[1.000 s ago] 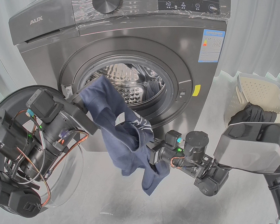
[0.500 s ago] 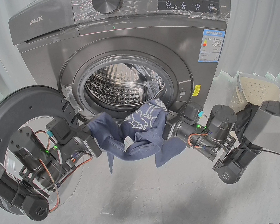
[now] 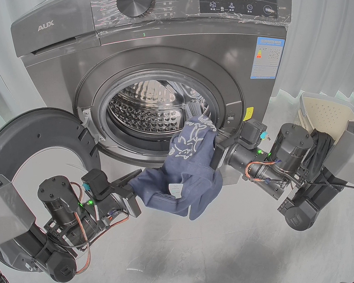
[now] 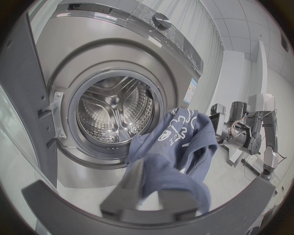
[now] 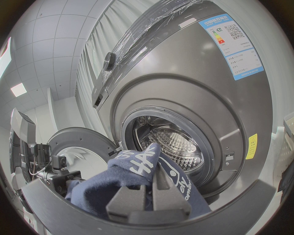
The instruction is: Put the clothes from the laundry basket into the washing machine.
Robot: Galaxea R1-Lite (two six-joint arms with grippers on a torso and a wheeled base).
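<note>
Right gripper (image 3: pixel 221 149): fingers nearly together, pinching a bunched fold of the navy T-shirt (image 3: pixel 188 168). It sits just right of centre in the head frame, close against the lower right rim of the drum opening (image 3: pixel 152 105).

Left gripper (image 3: pixel 132 185): opening at the other end of the same shirt, with a gap between the fingers. It sits lower left of centre, below the open door (image 3: pixel 30 134) and well out from the washing machine (image 3: pixel 150 46).

Shirt: slung between the two grippers, none of it inside the drum. Its long axis runs from lower left up to centre right. The printed part is humped up at the right end, level with the port lip. The middle sags and a loose tail hangs below.

Key relation: the drum lies above and behind the cloth. The right arm is clearly nearer the opening and the left end trails low. Judgement: the right end should lead in over the lip, and the left end must rise to follow or the sagging middle may catch on the lower rim.

Laundry basket (image 3: pixel 329 115), right edge of frame, holds a dark garment (image 3: pixel 321 141) yet to load.
</note>
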